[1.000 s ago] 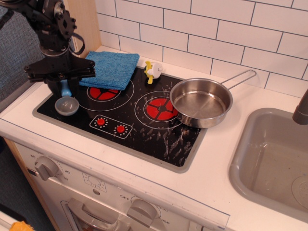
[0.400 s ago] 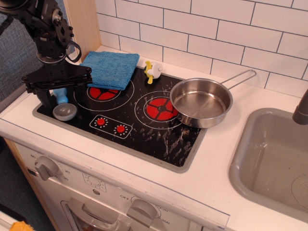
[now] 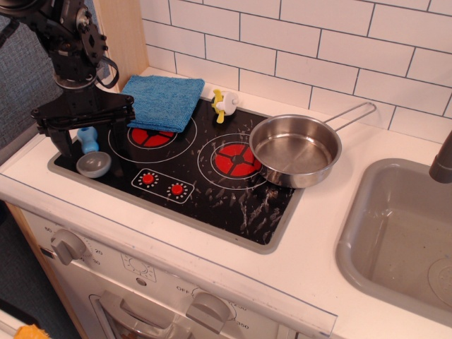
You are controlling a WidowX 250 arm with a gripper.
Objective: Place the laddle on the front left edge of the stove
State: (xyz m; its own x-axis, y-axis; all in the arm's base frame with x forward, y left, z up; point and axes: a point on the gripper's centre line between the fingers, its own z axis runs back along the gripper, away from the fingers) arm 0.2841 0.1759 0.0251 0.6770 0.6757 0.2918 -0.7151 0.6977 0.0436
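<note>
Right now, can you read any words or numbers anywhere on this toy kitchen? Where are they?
"OFF" on the white oven panel, left of the middle knob.
"20" beside the left knob.
Other small numbers ring both knobs, but they are too blurred to read.
The small square label between the knobs has marks too small to read.
The stove has only red dots and white rings, no words.

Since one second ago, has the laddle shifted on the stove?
Yes. The laddle has moved left and slightly forward, away from the left red burner, towards the stove's front left corner.
</note>
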